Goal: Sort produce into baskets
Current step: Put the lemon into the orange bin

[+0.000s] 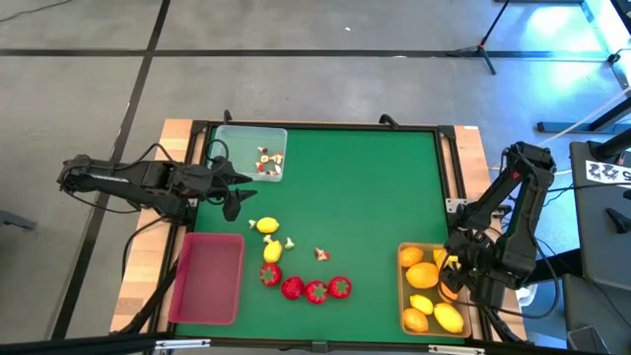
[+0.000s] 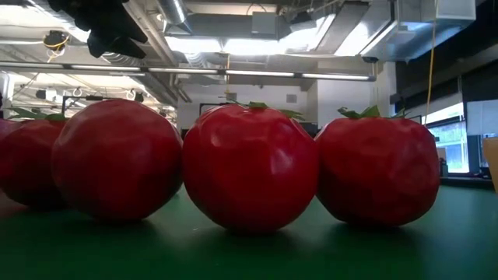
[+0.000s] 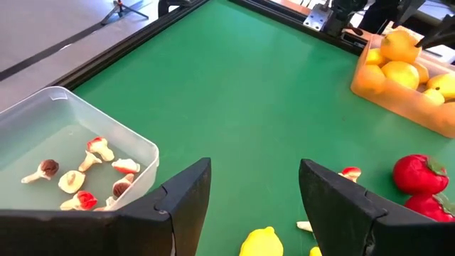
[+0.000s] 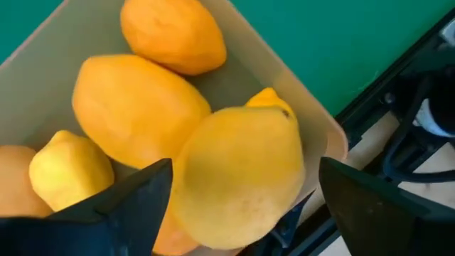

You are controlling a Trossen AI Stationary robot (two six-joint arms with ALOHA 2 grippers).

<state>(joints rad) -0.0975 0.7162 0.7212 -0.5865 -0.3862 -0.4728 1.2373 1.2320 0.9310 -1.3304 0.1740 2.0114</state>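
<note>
My left gripper [image 1: 233,194] is open and empty over the green mat, just near of the clear tray [image 1: 225,138], which holds several white-and-red bits [image 1: 270,163]. In its wrist view [image 3: 252,206] a yellow lemon [image 3: 263,242] lies below the fingers. Two lemons [image 1: 264,226], several tomatoes [image 1: 315,292] and a few white-and-red bits [image 1: 321,254] lie on the mat. My right gripper [image 1: 452,276] is open over the tan tray [image 1: 402,248]. Its fingers stand on either side of a lemon [image 4: 238,178] that rests on other lemons and oranges in the tray.
The red tray [image 1: 207,278] lies at the near left of the mat with nothing in it. A raised dark frame [image 1: 325,126] runs round the green mat. The middle and far right of the mat are bare. The tomatoes [image 2: 249,167] fill the low view.
</note>
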